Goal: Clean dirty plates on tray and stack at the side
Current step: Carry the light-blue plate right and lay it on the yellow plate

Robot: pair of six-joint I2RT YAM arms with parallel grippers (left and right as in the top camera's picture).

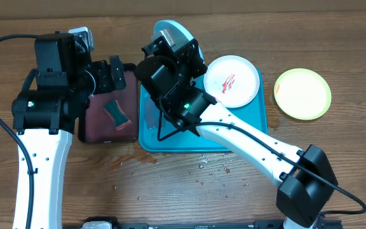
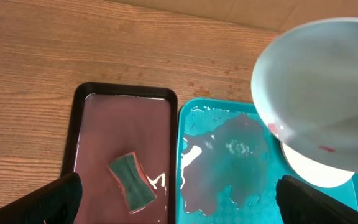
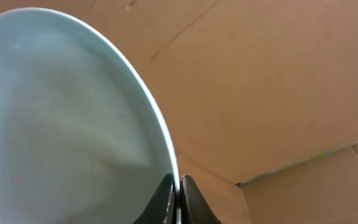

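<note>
Hanging above the dark-red tray point(image 2: 123, 124), the left gripper point(image 2: 179, 186) has its fingers spread wide with nothing between them. Its wrist camera looks down at a slant on a green sponge point(image 2: 131, 182) lying in that tray's front half. The same view picks out a shallow puddle point(image 2: 229, 162) on the turquoise tray point(image 1: 254, 114) next door, which the overhead camera mostly hides behind the right arm.

Over the turquoise tray's back edge, the right gripper point(image 3: 179, 186) pinches the rim of the pale mint plate point(image 3: 67, 124), held tilted up off the tray. Only the right wrist view shows both fingers pressed onto the rim; only the left wrist view shows a few red flecks near the plate's lower edge. The white plate point(image 1: 232, 81), streaked red, lies in the tray's far right corner. The yellow-green plate point(image 1: 302, 93) lies flat on the wooden table point(image 1: 335, 178), near the tray's right side and not touching it.

Cardboard point(image 3: 278, 81) stands behind the table. Droplets point(image 1: 211, 164) speckle the wood just in front of the turquoise tray. The two trays sit side by side, rims almost touching. Bare wood extends beyond the yellow-green plate to the right.
</note>
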